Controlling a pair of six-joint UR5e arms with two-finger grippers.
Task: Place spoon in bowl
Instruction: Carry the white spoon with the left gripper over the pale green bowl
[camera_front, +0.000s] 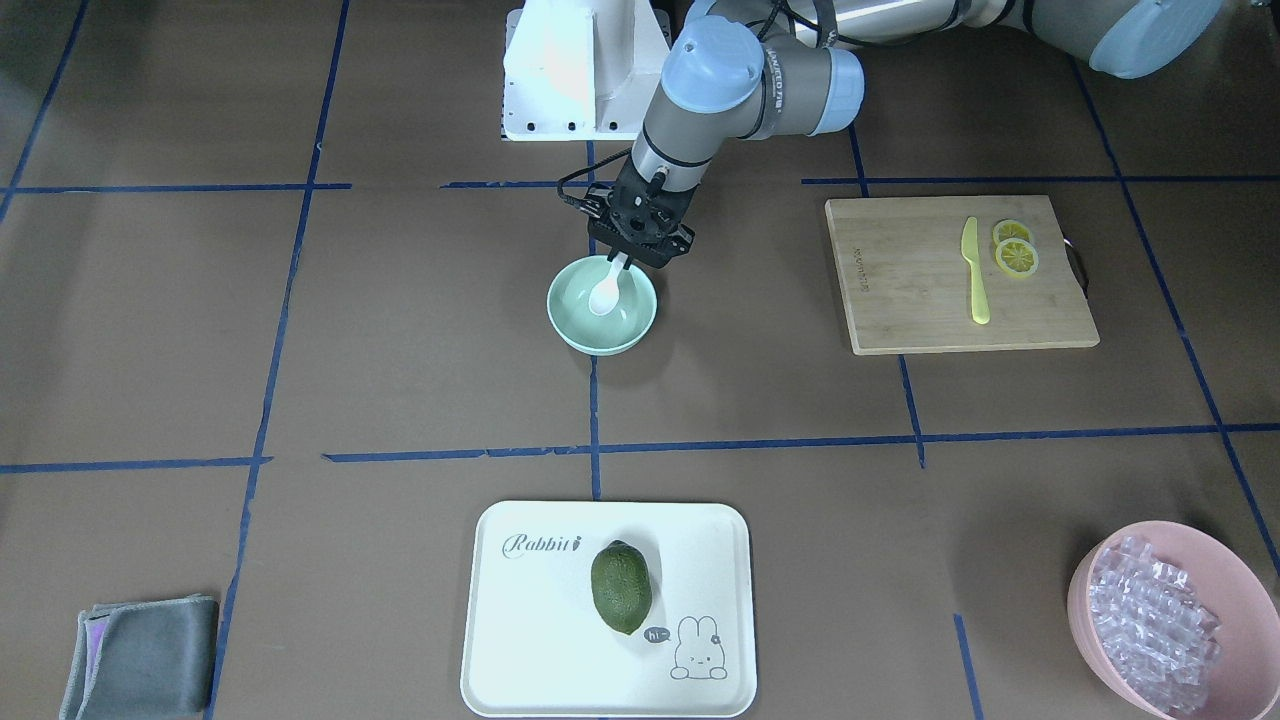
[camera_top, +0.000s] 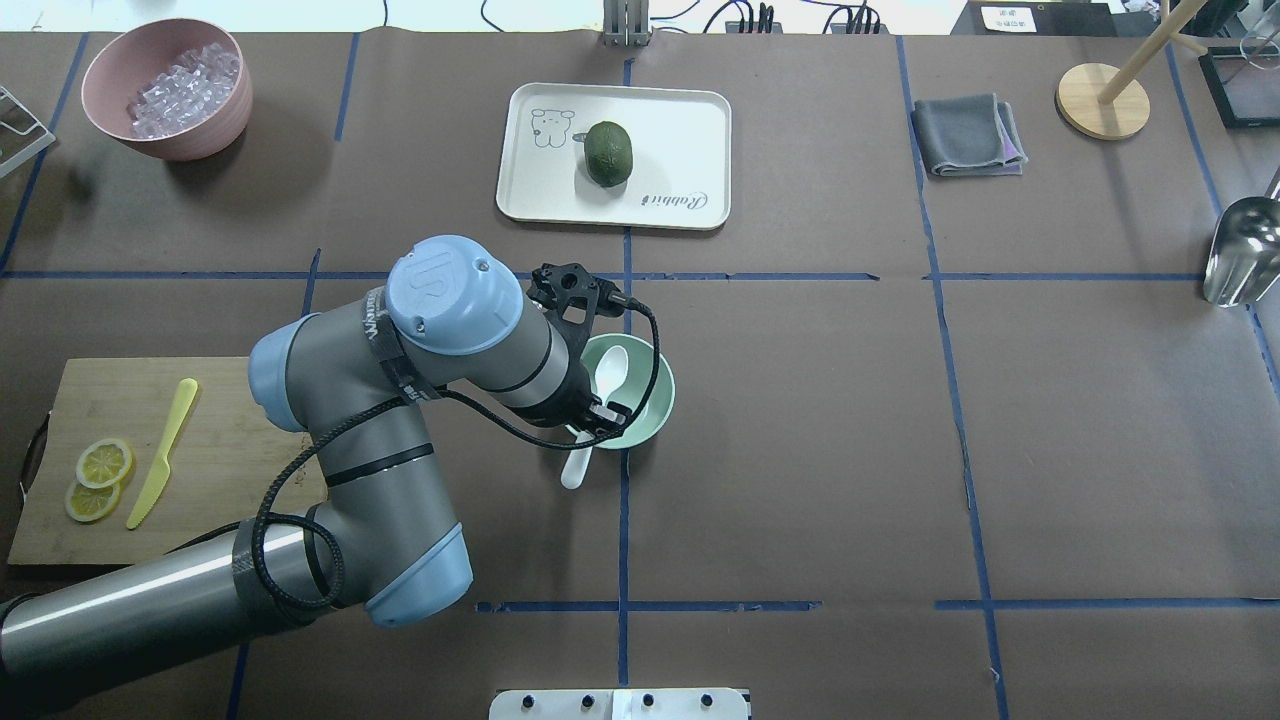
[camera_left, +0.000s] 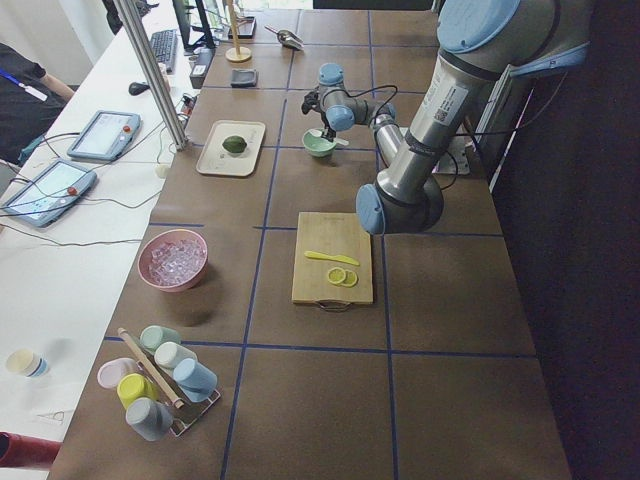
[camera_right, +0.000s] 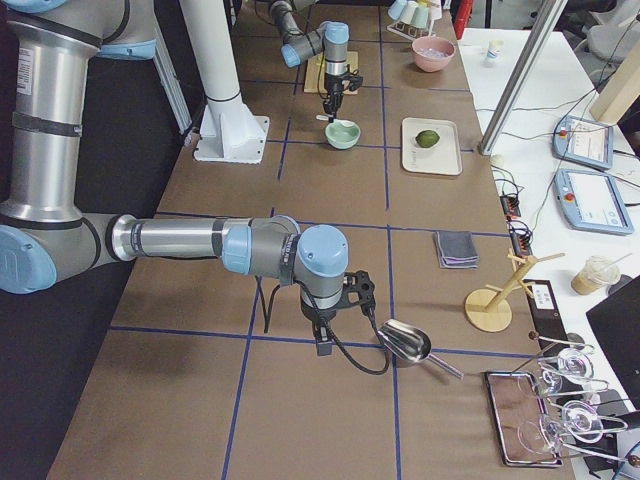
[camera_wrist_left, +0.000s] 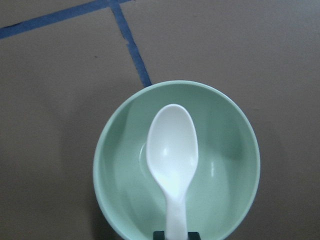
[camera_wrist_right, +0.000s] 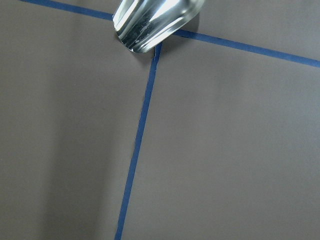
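- One small white plastic spoon (camera_wrist_left: 171, 150) and one small round mint-green bowl (camera_wrist_left: 235, 150), and the spoon's oval scoop sits inside the bowl, right over the middle.
- The left hand (camera_front: 628, 258) is opening around the spoon's handle, poised above the bowl's rim on the robot's side.
- The overhead view adds something: the handle's tip pokes out past the rim and over the brown table (camera_front: 800, 420). The front view hides that tip behind the hand.
- The left wrist view fills with bowl and spoon. Whether the scoop touches the bowl's floor, I cannot tell.
- One right hand (camera_right: 325, 345), far off at the other end of the table and seen only from the side; it is open and holds nothing.
- Just beside it lies one shiny metal scoop (camera_right: 405, 342). The right wrist view catches only its mouth above a crossing of blue tape lines.
- One wooden cutting board (camera_front: 900, 290) carries one yellow-green plastic knife (camera_front: 975, 275) and two lemon slices (camera_front: 1016, 255), which overlap.
- One white rectangular tray with a rabbit drawing (camera_front: 520, 620) carries one dark green oval fruit (camera_front: 620, 587).
- One larger pink bowl (camera_front: 1085, 610) is heaped with clear cubes (camera_front: 1150, 620), too many to count.
- One folded grey cloth (camera_front: 145, 655) lies near the table's long edge.
- One wooden stand with a round base (camera_top: 1102, 100) shows overhead, not from the front.
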